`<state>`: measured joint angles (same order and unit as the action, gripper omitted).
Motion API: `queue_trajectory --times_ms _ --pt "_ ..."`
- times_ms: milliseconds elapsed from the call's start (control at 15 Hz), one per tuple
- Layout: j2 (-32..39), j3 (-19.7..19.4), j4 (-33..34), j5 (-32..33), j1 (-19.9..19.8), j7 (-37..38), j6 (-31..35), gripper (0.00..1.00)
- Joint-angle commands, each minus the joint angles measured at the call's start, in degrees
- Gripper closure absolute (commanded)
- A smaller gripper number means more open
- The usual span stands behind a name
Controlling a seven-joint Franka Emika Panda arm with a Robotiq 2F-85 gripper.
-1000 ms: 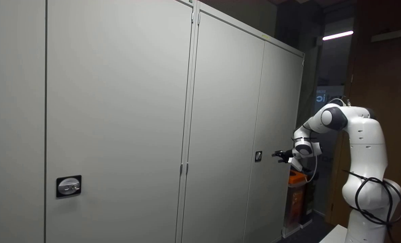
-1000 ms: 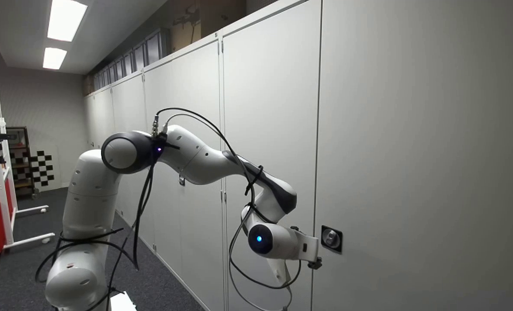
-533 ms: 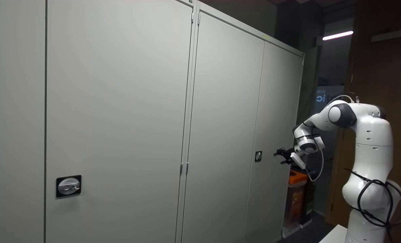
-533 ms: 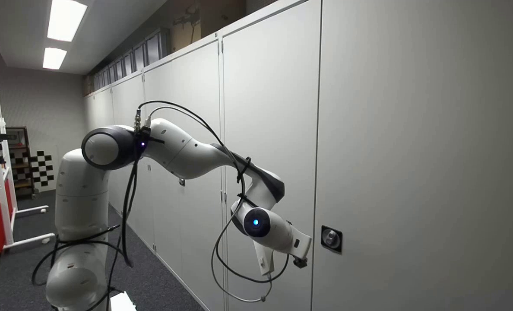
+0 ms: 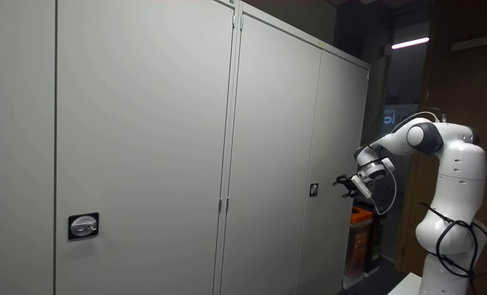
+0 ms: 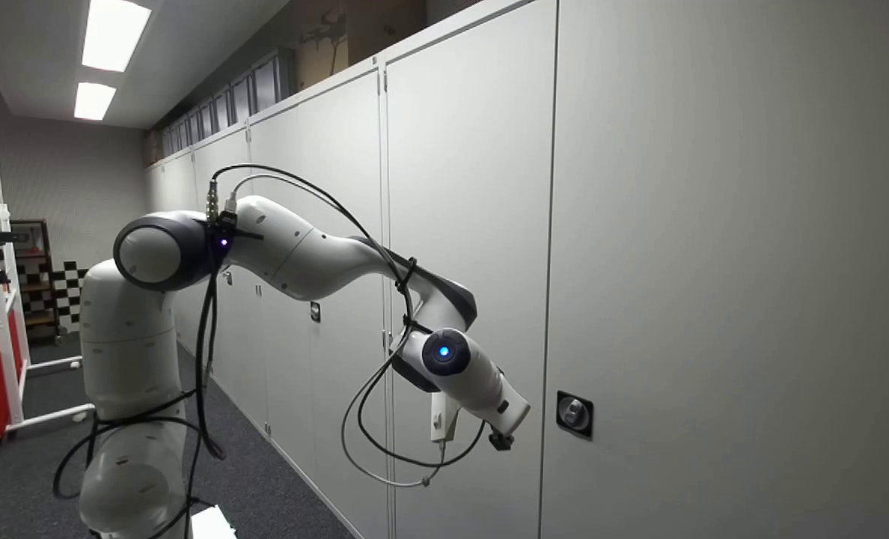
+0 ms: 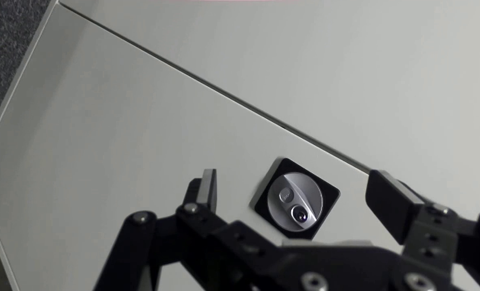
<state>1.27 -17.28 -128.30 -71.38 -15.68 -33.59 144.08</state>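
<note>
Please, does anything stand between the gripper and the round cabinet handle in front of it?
Nothing visible does. In the wrist view, the round handle shows whole between the spread fingers; in an exterior view, only an open gap separates the gripper from the cabinet door.

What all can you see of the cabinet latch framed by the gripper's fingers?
The latch is a black square plate with a round, silvery, metal-looking disc bearing a slanting ridge, a dark keylock-like inset and a grey spot. It sits on a pale cabinet door beside the seam, tilted in the wrist view. The open gripper stands clear of it; whether it's locked, I can't tell.
</note>
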Motion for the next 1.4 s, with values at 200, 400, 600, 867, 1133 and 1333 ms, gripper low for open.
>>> queue_trajectory --times_ms 200,400,600,867,1133,1333 --pt "-5.95 1.11 -2.28 3.13 0.14 17.23 1.24 0.0" --pt "-7.1 1.29 -2.3 4.91 0.07 24.93 1.52 0.0" --pt "-8.43 1.26 -2.33 7.66 -0.16 33.06 0.48 0.0" --pt "-9.89 1.21 -1.85 13.88 -0.66 45.8 -0.96 0.0" --pt "-11.98 1.04 -1.75 19.44 -1.16 56.14 -3.22 0.0" --pt "-13.78 0.9 -1.66 22.21 -1.79 62.25 -6.15 0.0"
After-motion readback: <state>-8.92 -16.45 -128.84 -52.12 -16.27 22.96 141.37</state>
